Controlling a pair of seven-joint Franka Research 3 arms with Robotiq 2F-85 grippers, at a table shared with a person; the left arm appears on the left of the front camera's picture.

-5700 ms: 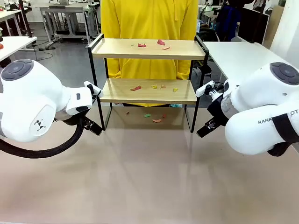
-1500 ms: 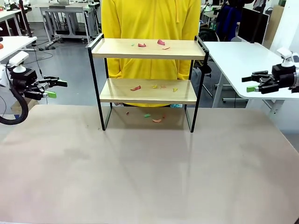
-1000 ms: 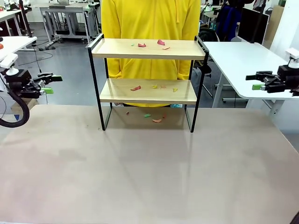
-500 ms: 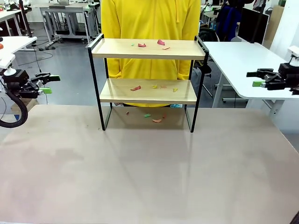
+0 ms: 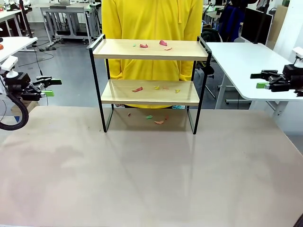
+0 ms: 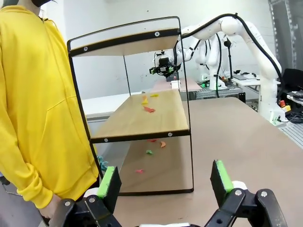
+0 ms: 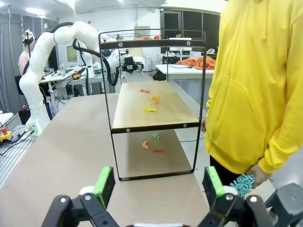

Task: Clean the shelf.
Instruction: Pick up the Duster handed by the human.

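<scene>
At the far middle of the tan table top [image 5: 151,179], the small two-tier shelf [image 5: 151,49] of light wood boards in a thin black metal frame stands upright with its feet on the table. It is directly in front of a person [image 5: 151,19] in a yellow hooded top at the far edge. Small coloured scraps [image 5: 143,46], red, orange, yellow and green, lie loose on the upper board. More lie on the lower board and on the table surface beneath the frame. What material they are cannot be determined. The left gripper [image 5: 52,87] hangs off the table's left side, well apart from the shelf, level with the lower board. Its fingers are spread wide with nothing between the green pads [image 6: 110,182]. The right gripper [image 5: 258,80] is held likewise off the right side, in front of a white table [image 5: 241,56], also well apart from the shelf. Its fingers are spread wide and hold nothing, pads [image 7: 212,185] bare. Both wrist views look along the shelf from its ends, and neither gripper touches it. Right wrist view: a teal tufted object [image 7: 242,183] shows at the person's lowered hand; whether it is gripped cannot be determined.
</scene>
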